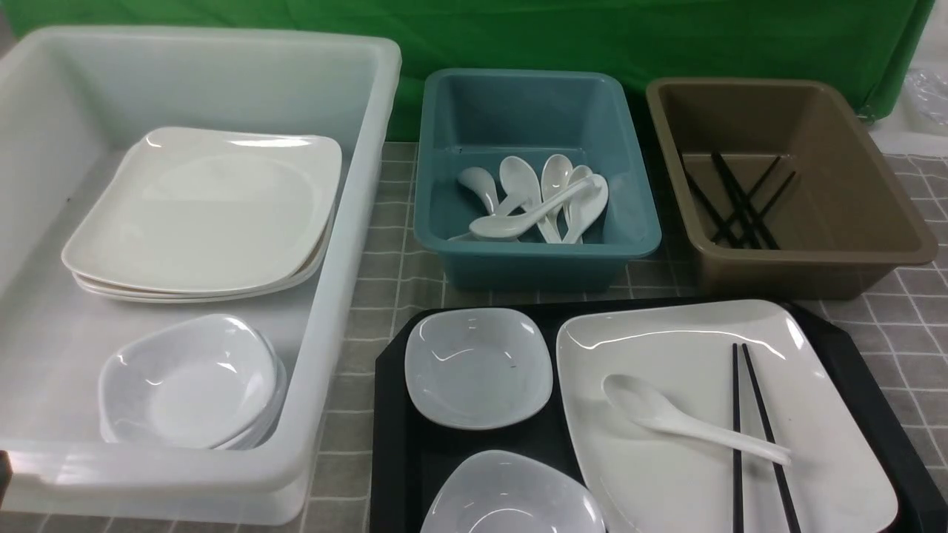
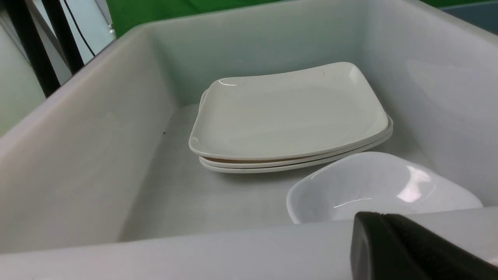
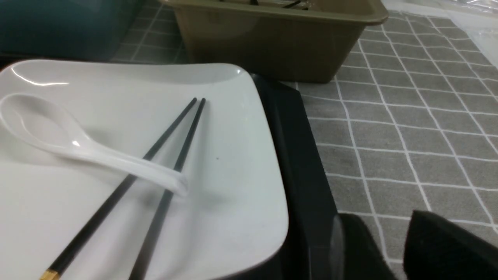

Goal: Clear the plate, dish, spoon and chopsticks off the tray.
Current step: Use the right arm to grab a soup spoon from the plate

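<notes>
**All tableware on the tray, nothing lifted**

The plate (image 1: 666, 333) sat on the right of the tray (image 1: 392, 444). It carried the spoon (image 1: 666, 418), whose handle lay across the chopsticks (image 1: 736, 414), so you would likely need to lift the spoon first. A far dish (image 1: 478, 366) and a near dish (image 1: 511, 496) sat to its left. Beyond, the white bin (image 1: 348, 222) held plates and dishes, the blue bin (image 1: 533, 252) spoons and the brown bin (image 1: 815, 274) chopsticks, fixing the destinations. Your right gripper (image 3: 385, 225) hung off the tray's right edge, jaws apart and empty. Your left gripper (image 2: 408, 249), closed, hung at the white bin's near rim.

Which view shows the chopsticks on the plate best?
Right wrist view: the chopsticks are close, with the spoon handle across them. Front view shows them smaller; left wrist view, not at all.
</notes>
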Motion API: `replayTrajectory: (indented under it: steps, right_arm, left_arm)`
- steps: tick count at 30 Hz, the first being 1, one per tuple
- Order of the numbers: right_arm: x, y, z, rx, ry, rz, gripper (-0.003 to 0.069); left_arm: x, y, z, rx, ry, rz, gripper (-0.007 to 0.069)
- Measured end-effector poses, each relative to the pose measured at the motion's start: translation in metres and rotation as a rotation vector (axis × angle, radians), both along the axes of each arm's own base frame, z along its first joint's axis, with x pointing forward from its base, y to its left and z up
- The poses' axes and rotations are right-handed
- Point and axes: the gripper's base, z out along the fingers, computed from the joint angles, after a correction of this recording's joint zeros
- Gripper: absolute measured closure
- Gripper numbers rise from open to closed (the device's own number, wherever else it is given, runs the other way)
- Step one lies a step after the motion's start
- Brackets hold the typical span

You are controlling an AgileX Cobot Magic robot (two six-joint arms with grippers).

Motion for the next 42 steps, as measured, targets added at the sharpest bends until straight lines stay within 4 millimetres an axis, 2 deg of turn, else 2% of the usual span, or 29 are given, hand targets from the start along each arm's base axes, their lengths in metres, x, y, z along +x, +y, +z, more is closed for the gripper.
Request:
replayTrajectory:
  steps: [3, 6, 7, 9, 18, 19, 20, 21, 22, 25, 28, 30, 32, 33, 34, 35, 37, 38, 39, 40, 42]
  right_arm:
    - [0.0, 0.0, 0.0, 0.0, 0.0, 0.0, 0.0414]
    - [0.0, 0.0, 0.0, 0.0, 0.0, 0.0, 0.0414]
    - [0.0, 0.0, 0.0, 0.0, 0.0, 0.0, 0.0414]
    - [0.0, 0.0, 0.0, 0.0, 0.0, 0.0, 0.0414]
    - [0.0, 0.0, 0.002, 0.01, -0.018, -0.004, 0.0414]
    - [0.001, 0.0, 0.003, 0.046, -0.036, -0.011, 0.0414]
    - [0.003, 0.002, 0.011, 0.21, -0.132, -0.033, 0.0414]
    - [0.003, 0.002, 0.013, 0.242, -0.156, -0.035, 0.0414]
    - [0.004, 0.003, 0.02, 0.39, -0.23, -0.052, 0.0414]
    - [0.005, 0.002, 0.032, 0.64, -0.357, -0.073, 0.0414]
    - [0.004, 0.0, 0.039, 0.773, -0.433, -0.075, 0.0414]
    - [0.004, 0.0, 0.04, 0.793, -0.447, -0.074, 0.0414]
    - [0.003, 0.0, 0.043, 0.822, -0.478, -0.07, 0.0414]
    - [0.003, -0.001, 0.045, 0.842, -0.5, -0.067, 0.0414]
    - [0.003, -0.001, 0.046, 0.847, -0.505, -0.066, 0.0414]
    - [0.002, -0.001, 0.049, 0.879, -0.533, -0.057, 0.0426]
    - [0.002, -0.001, 0.053, 0.882, -0.535, -0.045, 0.0454]
    - [-0.001, 0.002, 0.073, 0.829, -0.548, -0.002, 0.053]
    - [-0.002, 0.002, 0.076, 0.823, -0.547, 0.005, 0.054]
    - [-0.003, 0.003, 0.087, 0.806, -0.537, 0.021, 0.0581]
    - [-0.001, 0.007, 0.124, 0.754, -0.484, 0.07, 0.0622]
  left_arm:
    - [0.0, 0.0, 0.004, -0.014, -0.044, 0.002, 0.0604]
    - [0.001, 0.0, 0.014, -0.179, -0.157, 0.01, 0.0604]
    - [0.0, 0.002, 0.02, -0.366, -0.231, 0.02, 0.0604]
    - [-0.001, 0.005, 0.028, -0.52, -0.33, 0.036, 0.0604]
    - [-0.005, 0.01, 0.041, -0.566, -0.49, 0.046, 0.0604]
    - [-0.006, 0.011, 0.043, -0.601, -0.516, 0.044, 0.0604]
    - [-0.009, 0.013, 0.049, -0.691, -0.594, 0.031, 0.0604]
    - [-0.009, 0.013, 0.049, -0.702, -0.604, 0.029, 0.0604]
    - [-0.011, 0.014, 0.053, -0.745, -0.657, 0.017, 0.0604]
    - [-0.018, 0.017, 0.064, -0.849, -0.777, -0.028, 0.0604]
    - [-0.025, 0.014, 0.091, -0.912, -0.813, -0.093, 0.0604]
    - [-0.029, 0.011, 0.107, -0.9, -0.803, -0.12, 0.0604]
    - [-0.033, 0.005, 0.138, -0.838, -0.725, -0.142, 0.0604]
    - [-0.03, 0.004, 0.146, -0.819, -0.66, -0.132, 0.0604]
    - [-0.032, 0.003, 0.15, -0.813, -0.672, -0.137, 0.0604]
    - [-0.024, 0.0, 0.167, -0.79, -0.517, -0.106, 0.0604]
    - [-0.02, -0.001, 0.177, -0.781, -0.449, -0.091, 0.0604]
    - [-0.007, -0.004, 0.189, -0.724, -0.257, -0.047, 0.0604]
    - [-0.007, -0.004, 0.191, -0.706, -0.227, -0.043, 0.0604]
    - [-0.002, -0.005, 0.192, -0.678, -0.168, -0.034, 0.0604]
    - [0.023, -0.01, 0.191, -0.566, 0.064, -0.032, 0.0604]
